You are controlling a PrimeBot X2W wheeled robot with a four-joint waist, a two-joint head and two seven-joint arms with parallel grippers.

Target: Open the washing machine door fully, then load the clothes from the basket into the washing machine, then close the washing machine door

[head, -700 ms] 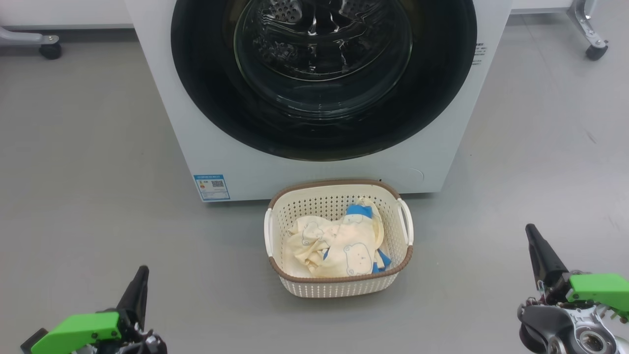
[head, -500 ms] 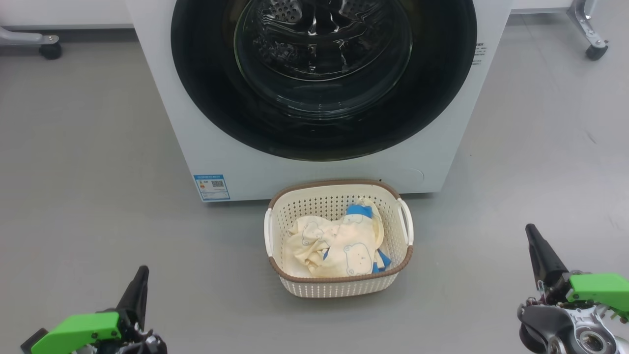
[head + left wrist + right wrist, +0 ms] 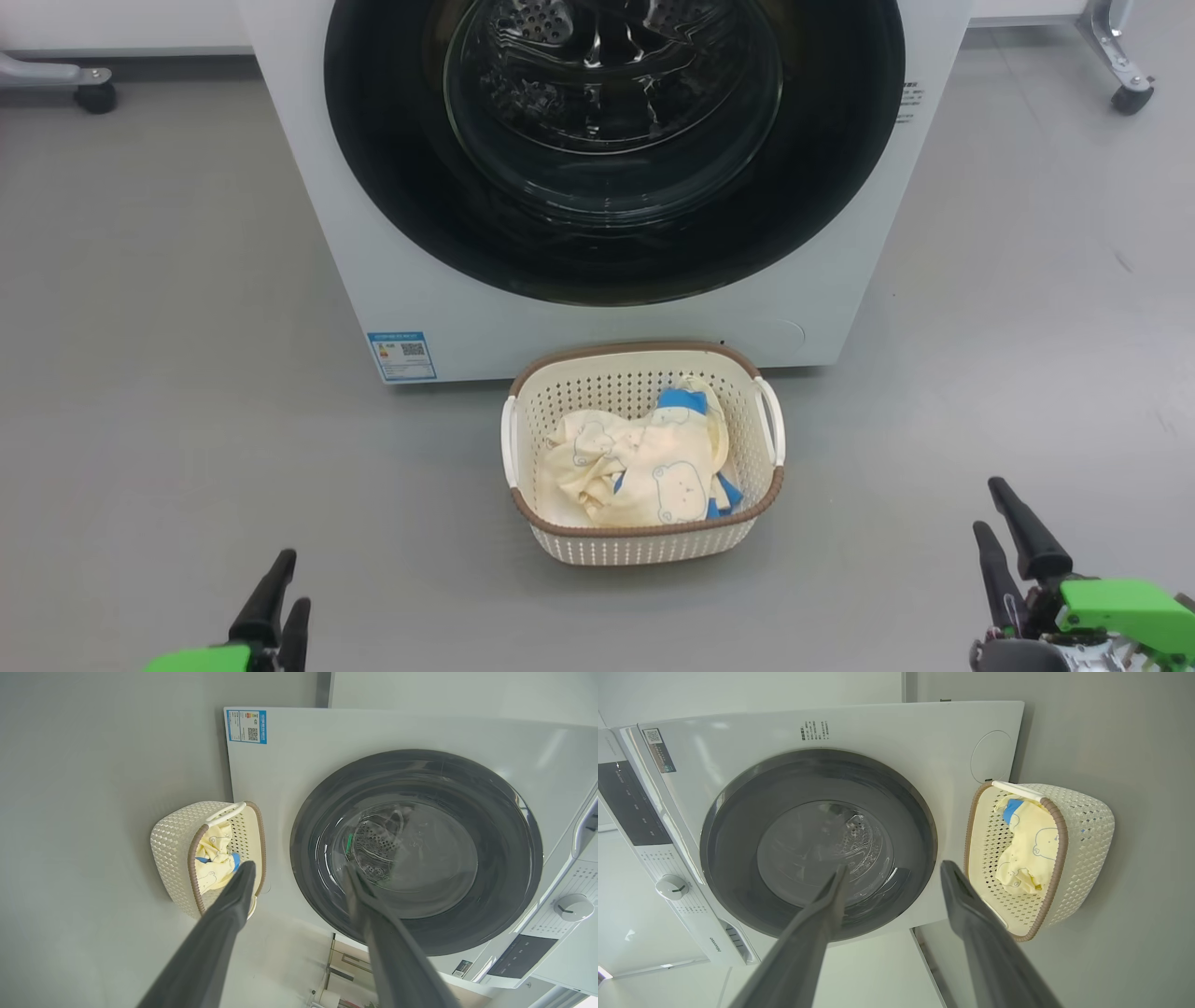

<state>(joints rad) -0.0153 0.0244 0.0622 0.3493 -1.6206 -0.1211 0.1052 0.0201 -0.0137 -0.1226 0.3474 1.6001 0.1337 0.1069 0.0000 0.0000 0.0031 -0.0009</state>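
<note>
Head view: the washing machine (image 3: 373, 280) stands on the grey floor (image 3: 168, 373), its top cut off by the frame. The washing machine door (image 3: 392, 168) is shut, and the drum holes show dimly through the glass. A blue label (image 3: 402, 356) with a QR code sits at the machine's lower corner, and there is a patch of print (image 3: 910, 101) beside the door; both are too small to read. The basket (image 3: 644, 546) sits on the floor just in front of the machine, with the clothes (image 3: 644, 467) bunched inside – pale yellow with bear outlines and bits of blue. The left tool (image 3: 291, 583) and right tool (image 3: 988, 507) poke up from the bottom corners, well apart from the basket, with their bodies mostly cut off. A caster (image 3: 96, 96) shows at the far left edge.

Left wrist view: this tool's fingers stand wide apart and hold nothing. One fingertip covers the near edge of the basket. A knob (image 3: 572, 906) and a dark panel (image 3: 518, 954) show at the edge, their markings unreadable.

Right wrist view: this tool is also spread wide and empty – one finger lies across the door glass, the other beside the basket rim. A round flap (image 3: 991, 756) sits near the basket. A QR sticker (image 3: 658, 749) and a short brand word (image 3: 717, 945) are too blurred to read.
</note>
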